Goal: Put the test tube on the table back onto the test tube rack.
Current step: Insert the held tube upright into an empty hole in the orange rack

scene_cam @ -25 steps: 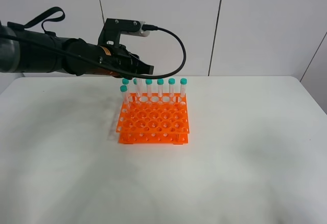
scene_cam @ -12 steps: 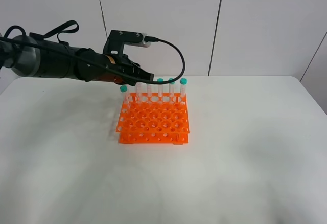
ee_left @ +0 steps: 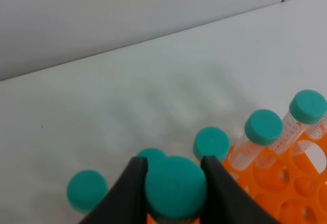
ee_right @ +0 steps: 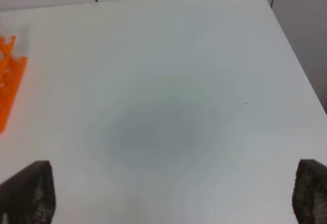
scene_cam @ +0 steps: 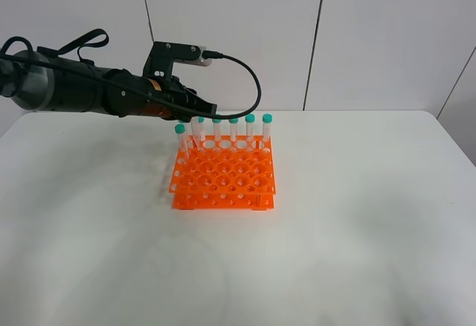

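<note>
Teal-capped and upright, the test tube (ee_left: 175,193) hangs pinched by its cap in the left gripper (ee_left: 173,163), over the back-left corner of the orange test tube rack (scene_cam: 223,181), close among the other racked tubes (scene_cam: 242,126). Its long axis points straight down at the holes, so the coming move looks like a plain vertical one; whether its foot is seated I cannot tell. Well right of the rack, the right gripper (ee_right: 171,193) hovers spread wide and empty above the table (ee_right: 163,81).
</note>
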`<control>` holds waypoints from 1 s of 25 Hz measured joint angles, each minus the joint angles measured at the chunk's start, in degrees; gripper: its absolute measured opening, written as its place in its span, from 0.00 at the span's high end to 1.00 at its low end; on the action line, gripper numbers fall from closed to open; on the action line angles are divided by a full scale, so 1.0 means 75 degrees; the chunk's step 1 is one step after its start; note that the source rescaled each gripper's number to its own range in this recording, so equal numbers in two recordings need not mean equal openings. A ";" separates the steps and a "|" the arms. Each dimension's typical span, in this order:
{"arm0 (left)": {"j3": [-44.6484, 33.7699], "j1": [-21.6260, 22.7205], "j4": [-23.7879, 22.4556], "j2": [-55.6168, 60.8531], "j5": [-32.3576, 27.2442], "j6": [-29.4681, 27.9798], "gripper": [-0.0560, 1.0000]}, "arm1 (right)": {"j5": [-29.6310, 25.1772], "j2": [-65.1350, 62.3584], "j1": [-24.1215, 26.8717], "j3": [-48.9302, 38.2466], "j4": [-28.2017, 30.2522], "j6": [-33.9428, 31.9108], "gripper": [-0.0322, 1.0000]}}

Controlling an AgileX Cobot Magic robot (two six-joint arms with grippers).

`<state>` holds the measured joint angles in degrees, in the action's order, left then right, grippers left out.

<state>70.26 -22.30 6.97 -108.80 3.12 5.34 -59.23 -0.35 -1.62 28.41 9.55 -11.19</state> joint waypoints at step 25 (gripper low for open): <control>0.0008 -0.0008 -0.0007 -0.0194 0.0037 -0.0613 0.94 | 0.0003 0.0000 0.0000 0.0000 0.0000 0.0000 0.00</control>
<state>70.32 -22.35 6.92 -110.25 3.39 0.75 -59.21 -0.35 -1.62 28.41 9.55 -11.19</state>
